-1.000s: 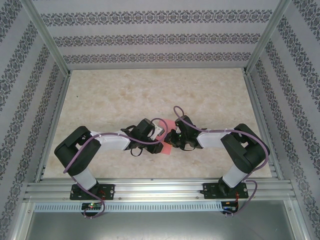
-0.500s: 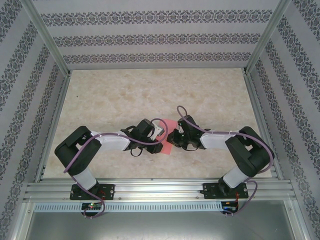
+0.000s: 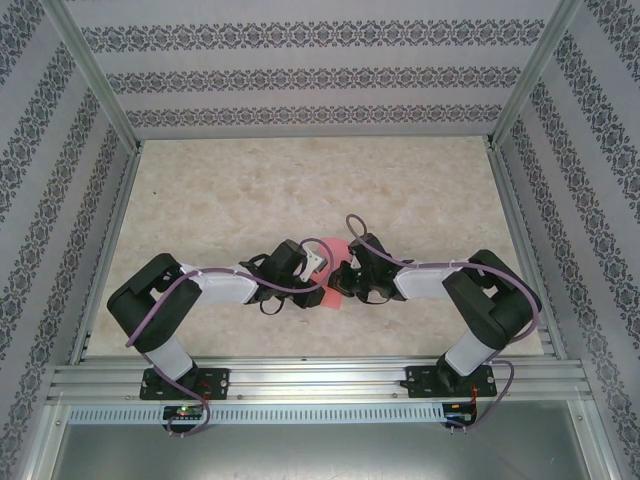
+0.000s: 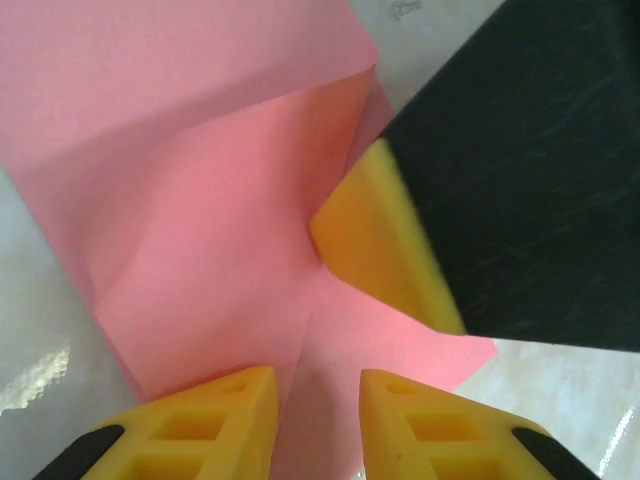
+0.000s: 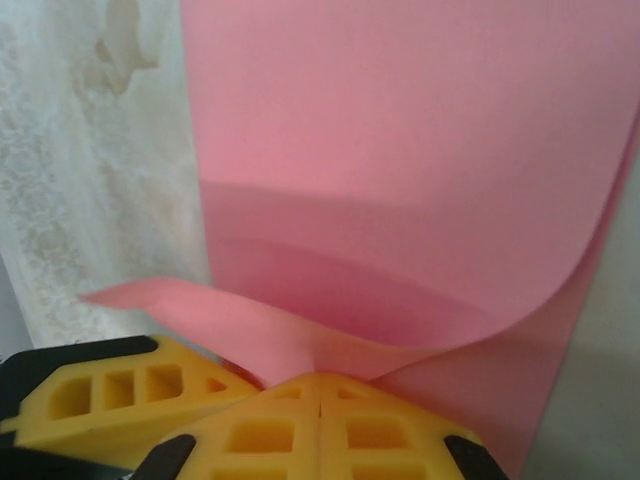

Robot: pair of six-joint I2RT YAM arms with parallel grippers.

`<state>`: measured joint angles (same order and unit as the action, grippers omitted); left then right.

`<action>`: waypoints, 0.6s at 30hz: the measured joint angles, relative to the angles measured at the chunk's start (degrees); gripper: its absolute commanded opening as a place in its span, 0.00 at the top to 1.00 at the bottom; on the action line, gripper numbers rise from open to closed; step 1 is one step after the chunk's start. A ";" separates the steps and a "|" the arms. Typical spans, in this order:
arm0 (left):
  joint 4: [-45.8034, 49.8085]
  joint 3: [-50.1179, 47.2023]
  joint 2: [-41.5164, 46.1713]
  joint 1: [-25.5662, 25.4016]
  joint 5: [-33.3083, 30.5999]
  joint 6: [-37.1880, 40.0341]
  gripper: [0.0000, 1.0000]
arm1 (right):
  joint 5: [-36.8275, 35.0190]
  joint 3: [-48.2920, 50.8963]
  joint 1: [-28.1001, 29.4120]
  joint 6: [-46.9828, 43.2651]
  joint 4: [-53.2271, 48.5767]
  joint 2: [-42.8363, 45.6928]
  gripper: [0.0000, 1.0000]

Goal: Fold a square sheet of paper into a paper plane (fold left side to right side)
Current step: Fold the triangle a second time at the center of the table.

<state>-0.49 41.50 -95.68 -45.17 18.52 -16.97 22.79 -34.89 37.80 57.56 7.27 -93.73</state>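
The square sheet of paper (image 3: 334, 296) is salmon-pink and lies creased on the marbled table between my two grippers. In the right wrist view the paper (image 5: 400, 130) curls up from the table in a soft loop. My right gripper (image 5: 320, 378) is shut on its near edge, the yellow fingers meeting on the pinched fold. In the left wrist view the paper (image 4: 200, 200) shows diagonal creases. My left gripper (image 4: 315, 380) stands open just over it, a crease running into the gap. The right gripper's yellow finger (image 4: 385, 240) presses into the paper opposite. From above, the left gripper (image 3: 322, 265) and right gripper (image 3: 340, 278) almost touch.
The beige marbled table (image 3: 300, 180) stretches free behind the arms. Patterned walls (image 3: 320, 80) and aluminium posts close it in. A metal rail (image 3: 320, 378) with both arm bases runs along the near edge.
My right gripper has closed on the paper's edge. The right arm drew slightly right, then came back left toward the left gripper. The left arm has hardly moved.
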 measured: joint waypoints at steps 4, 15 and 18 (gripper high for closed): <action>-0.13 -0.09 0.00 0.00 -0.02 0.00 0.71 | -0.04 -0.74 0.09 0.07 0.04 -0.96 0.94; -0.15 -0.11 0.00 0.00 -0.22 0.00 0.71 | -0.26 -1.27 0.09 -0.02 -0.94 0.00 0.93; -0.15 -0.11 0.00 -0.02 -0.24 0.00 0.71 | -0.26 -2.19 0.09 -0.02 -1.20 0.15 0.93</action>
<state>-0.64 41.39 -95.68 -45.19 18.28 -16.97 22.52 -37.08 37.89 57.54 6.07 -93.58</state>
